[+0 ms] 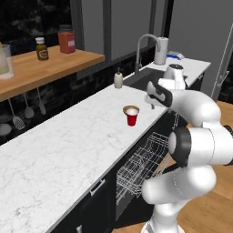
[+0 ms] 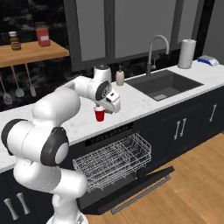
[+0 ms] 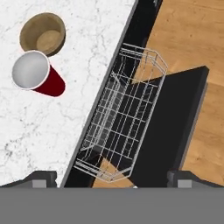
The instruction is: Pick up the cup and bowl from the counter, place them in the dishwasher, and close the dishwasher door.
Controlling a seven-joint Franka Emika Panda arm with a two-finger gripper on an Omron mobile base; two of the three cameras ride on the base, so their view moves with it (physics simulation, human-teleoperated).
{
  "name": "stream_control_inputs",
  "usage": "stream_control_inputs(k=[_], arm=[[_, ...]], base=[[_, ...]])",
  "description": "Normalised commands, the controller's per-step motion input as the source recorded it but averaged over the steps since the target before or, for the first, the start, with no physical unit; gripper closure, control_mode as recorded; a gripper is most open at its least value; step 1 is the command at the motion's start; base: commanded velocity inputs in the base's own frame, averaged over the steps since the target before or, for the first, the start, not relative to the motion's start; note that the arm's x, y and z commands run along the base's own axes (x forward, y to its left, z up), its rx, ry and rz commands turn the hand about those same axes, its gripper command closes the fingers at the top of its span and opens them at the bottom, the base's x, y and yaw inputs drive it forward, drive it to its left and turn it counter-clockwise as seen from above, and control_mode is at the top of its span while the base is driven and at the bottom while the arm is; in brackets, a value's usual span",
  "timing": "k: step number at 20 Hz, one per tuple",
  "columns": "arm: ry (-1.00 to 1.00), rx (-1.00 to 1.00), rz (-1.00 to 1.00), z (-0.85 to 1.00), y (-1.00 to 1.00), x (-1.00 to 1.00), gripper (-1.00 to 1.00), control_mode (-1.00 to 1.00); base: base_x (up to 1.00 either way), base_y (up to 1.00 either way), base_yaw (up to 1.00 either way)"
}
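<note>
The red cup stands upright on the white marble counter near its front edge. Just behind it sits the brown bowl, close against the cup. My gripper hangs open above the counter edge, beside the cup and a little higher, with nothing between its fingers. Below, the dishwasher has its white wire rack pulled out. The dishwasher door lies folded down, flat and open.
A soap bottle stands near the dark sink with its faucet. A paper towel roll is past the sink. The wooden wall shelf carries jars, with utensils hanging below it. Wooden floor lies beyond the open door.
</note>
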Motion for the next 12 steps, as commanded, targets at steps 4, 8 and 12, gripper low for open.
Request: stream_control_inputs(k=[4, 8, 12], arm=[[-0.01, 0.0, 0.0, -0.01, 0.57, 0.35, -1.0, -1.0], [0.0, 0.0, 0.0, -0.12, 0.26, 0.55, -1.0, -1.0], [0.0, 0.0, 0.0, -0.25, 0.0, 0.53, -1.0, -1.0]], base=[[0.0, 0.0, 0.0], [0.0, 0.0, 0.0], [0.0, 0.0, 0.0]])
